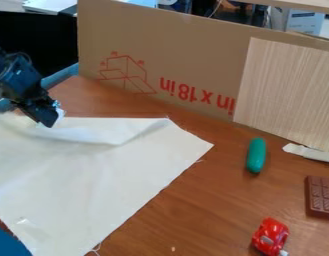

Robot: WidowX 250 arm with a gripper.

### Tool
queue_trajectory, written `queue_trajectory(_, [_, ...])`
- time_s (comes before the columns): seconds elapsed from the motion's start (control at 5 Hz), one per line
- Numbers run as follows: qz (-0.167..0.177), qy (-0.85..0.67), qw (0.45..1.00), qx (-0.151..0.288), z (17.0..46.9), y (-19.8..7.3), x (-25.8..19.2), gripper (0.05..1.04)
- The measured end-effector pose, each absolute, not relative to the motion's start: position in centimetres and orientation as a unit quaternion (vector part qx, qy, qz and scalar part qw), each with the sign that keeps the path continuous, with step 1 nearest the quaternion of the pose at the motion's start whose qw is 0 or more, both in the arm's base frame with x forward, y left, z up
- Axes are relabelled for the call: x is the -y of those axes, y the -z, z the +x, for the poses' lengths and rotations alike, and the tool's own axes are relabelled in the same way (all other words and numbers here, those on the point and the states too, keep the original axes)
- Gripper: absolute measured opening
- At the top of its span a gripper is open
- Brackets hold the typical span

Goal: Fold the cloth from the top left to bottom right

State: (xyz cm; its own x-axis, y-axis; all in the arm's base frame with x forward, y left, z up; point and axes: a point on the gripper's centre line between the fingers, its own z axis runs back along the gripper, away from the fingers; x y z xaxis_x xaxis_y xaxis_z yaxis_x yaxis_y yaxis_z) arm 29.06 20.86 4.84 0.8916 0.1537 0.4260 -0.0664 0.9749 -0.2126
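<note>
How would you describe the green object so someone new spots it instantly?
On the wooden table, look just right of the big white cloth in the image. There lies a smooth, round-ended green cylinder. It's the only green one; its neighbours are a red toy car and a brown segmented bar.

Your gripper (pixel 49 119) grips the pale cloth (pixel 93 175) by its far edge; to your view's right: green cylinder (pixel 256 156), chocolate bar (pixel 319 197), red toy car (pixel 270 236).

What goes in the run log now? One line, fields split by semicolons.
gripper: at top edge of cloth; state: mostly flat, raised ripple near top; fold: unfinished; right side: green object, brown bar, red toy car
</note>
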Motion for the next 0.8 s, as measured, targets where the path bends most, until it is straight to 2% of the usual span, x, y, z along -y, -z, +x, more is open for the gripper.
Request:
queue_trajectory(0.6, [-0.076,-0.02,0.968,0.24,23.4,-6.0,-17.5,0.053])
queue_trajectory(0.8, [-0.058,-0.017,0.968,0.244,21.4,-5.8,-15.9,0.053])
